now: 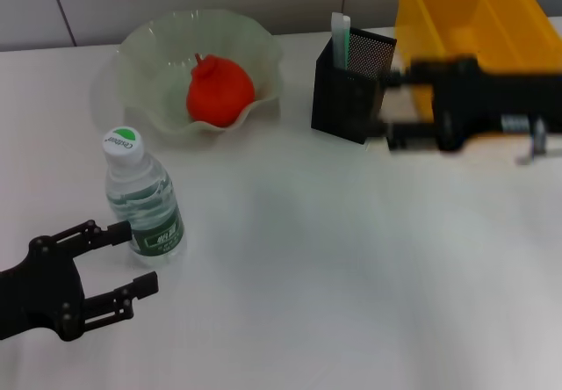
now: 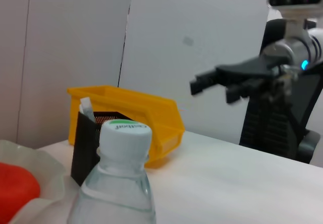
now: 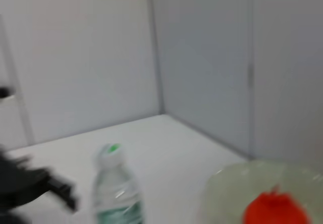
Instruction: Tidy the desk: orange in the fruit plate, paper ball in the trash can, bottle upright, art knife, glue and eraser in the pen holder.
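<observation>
Lower left of the head view: the left gripper (image 1: 123,258), fingers spread, its upper finger touching or just beside the bottle's label and nothing pinched between. Just right of it: the bottle (image 1: 143,198), upright on the desk (image 1: 334,267), green-topped cap on. Upper left: the fruit plate (image 1: 158,52), a ruffled clear bowl with the orange (image 1: 219,91) resting inside. Upper centre: the black mesh pen holder (image 1: 347,96), one pale green-and-white item (image 1: 340,39) standing in it; we cannot tell which it is. Upper right: the right gripper (image 1: 391,104), fingers parted around nothing, their tips just beside the pen holder. Behind it: the yellow bin (image 1: 465,21). No paper ball, knife, glue or eraser lies loose in view. We judge the sorting close to done; what remains calls for both arms to draw clear without toppling the bottle or nudging the holder.
</observation>
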Motion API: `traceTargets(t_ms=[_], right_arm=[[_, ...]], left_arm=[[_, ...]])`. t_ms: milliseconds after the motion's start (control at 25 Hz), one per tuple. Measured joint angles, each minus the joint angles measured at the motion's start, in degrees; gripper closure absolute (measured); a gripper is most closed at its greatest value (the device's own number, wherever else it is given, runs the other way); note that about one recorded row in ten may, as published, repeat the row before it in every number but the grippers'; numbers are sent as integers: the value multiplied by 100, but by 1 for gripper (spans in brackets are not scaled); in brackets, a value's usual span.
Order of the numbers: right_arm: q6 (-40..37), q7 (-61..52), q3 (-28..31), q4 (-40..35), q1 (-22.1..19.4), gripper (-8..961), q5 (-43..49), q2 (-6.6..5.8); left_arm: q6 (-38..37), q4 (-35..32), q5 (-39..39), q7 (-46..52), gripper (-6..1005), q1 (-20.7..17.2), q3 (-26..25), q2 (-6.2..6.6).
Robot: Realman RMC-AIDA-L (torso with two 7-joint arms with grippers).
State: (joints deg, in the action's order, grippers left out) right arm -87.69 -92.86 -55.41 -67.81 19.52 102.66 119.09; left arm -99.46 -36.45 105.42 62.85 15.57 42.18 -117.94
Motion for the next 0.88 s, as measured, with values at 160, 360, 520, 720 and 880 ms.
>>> traceTargets(t_ms=[160,360,520,720,880], right_arm=[[-121,665,-36,547,-259,220,-27,17],[-397,1467,-4,1367,-347,220,-24,-3],[-779,1993,9,1773,-376,220,103,-23],[-958,2241,22,1853,-497,220,371,-24],[-970,2318,104,1859,-673,220,418,-34]], left_arm=[[-27,0,77,132,229,2,50,0],[-245,-2,301,318,229,0,52,22],[-399,7,403,417,229,7,60,58],[-534,13,635,566,229,130,63,148],[-564,15,709,698,229,254,63,221]])
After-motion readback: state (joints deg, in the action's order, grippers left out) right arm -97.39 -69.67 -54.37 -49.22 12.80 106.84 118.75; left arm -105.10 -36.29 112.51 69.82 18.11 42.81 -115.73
